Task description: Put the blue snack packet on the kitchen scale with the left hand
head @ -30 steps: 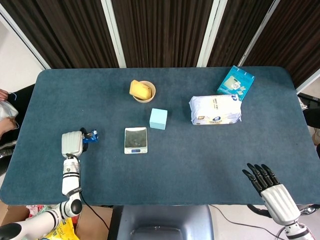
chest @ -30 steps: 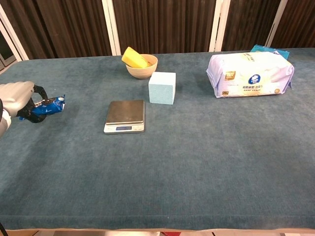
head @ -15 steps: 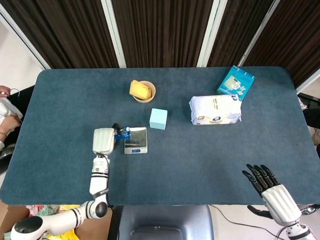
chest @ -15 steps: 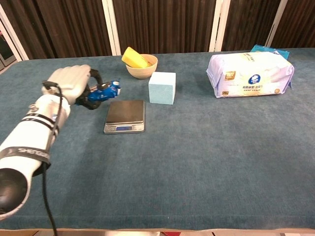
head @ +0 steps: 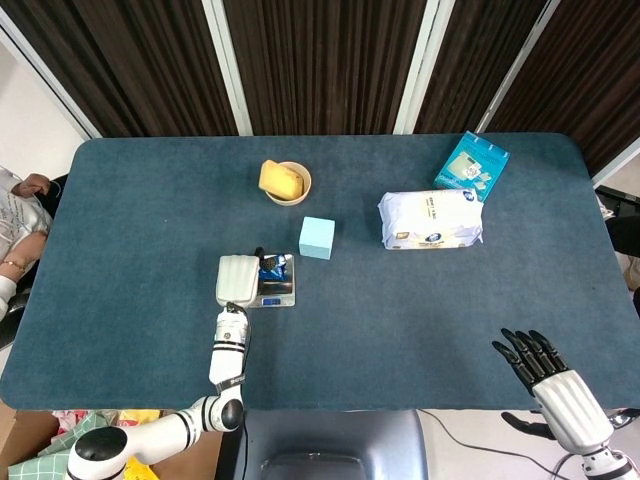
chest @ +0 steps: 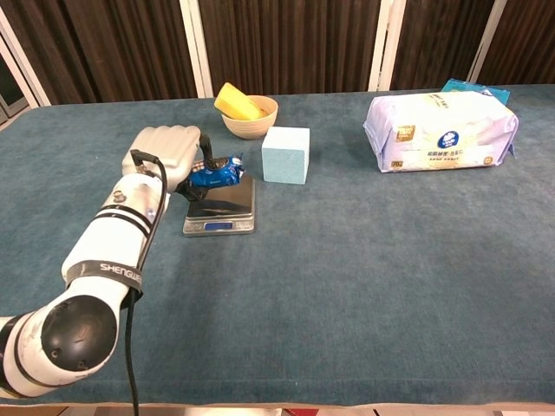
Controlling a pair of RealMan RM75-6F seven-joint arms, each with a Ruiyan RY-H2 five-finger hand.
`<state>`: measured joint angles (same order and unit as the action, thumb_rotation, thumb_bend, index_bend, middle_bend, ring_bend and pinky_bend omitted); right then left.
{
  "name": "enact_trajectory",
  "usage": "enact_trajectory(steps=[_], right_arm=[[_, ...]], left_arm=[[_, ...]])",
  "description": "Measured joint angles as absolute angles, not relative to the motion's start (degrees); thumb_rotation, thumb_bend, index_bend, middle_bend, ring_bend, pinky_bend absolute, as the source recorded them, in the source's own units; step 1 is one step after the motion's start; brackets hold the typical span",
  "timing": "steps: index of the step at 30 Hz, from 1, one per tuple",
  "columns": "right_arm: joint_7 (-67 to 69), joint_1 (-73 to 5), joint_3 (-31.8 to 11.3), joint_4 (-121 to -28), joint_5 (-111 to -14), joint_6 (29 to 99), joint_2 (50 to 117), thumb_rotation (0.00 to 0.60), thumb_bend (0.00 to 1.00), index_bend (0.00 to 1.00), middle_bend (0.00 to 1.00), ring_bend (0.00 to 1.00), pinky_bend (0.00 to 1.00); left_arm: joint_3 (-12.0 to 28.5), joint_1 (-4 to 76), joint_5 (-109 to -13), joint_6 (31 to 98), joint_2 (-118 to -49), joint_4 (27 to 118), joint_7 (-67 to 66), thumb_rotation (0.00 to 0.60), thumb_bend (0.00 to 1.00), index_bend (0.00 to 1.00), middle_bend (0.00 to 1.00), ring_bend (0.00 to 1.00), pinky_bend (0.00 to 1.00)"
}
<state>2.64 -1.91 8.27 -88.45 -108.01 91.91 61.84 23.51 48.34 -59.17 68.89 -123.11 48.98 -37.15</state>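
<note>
Left robot hand (chest: pixel 165 154), white-shelled with black fingers, pinching crinkly blue snack packet (chest: pixel 217 173) above steel-topped kitchen scale (chest: pixel 224 208), whether touching cannot be told. "SHENGUE…" printed on forearm band. Right robot hand (head: pixel 545 372) spread and holding nothing at 5 o'clock above front edge of felt-like blue counter (chest: pixel 364 260). Pale blue cube (chest: pixel 286 154) at 1 o'clock of scale; beige bowl (chest: pixel 251 121) with yellow sponge at 12; glossy white wipes pack (chest: pixel 440 121) at 2, print unreadable

The left arm (chest: pixel 121 251) bears the word "SHENGUE".
</note>
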Motion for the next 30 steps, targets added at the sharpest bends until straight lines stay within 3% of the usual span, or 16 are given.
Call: enact_trajectory(steps=[10,22,30], right_arm=[[1.17,-1.68,7.94,-88.79,-107.77,91.84,62.36,0.600,0.19,0.00,0.00,0.00,0.00],[1.23,-1.37,7.52,-88.65,-107.25,92.39,62.39,0.600,0.19,0.00,0.00,0.00,0.00],[0.46,-1.31,7.66,-88.79,-107.59,92.15,62.60,0.600,0.19,0.00,0.00,0.00,0.00]], left_arm=[[23.09,47.21,-58.30,67.84,-121.87,50.77,-37.06,0.600,0.40,0.29,1.00,1.00,1.00],[21.77,46.24,-59.58,68.62,-120.71,55.06,-36.30,0.600,0.35,0.17,1.00,1.00,1.00],[16.81,40.82,-66.03,76.49,-113.65,68.49,-35.15,0.600,0.33,0.10,0.99,1.00,1.00]])
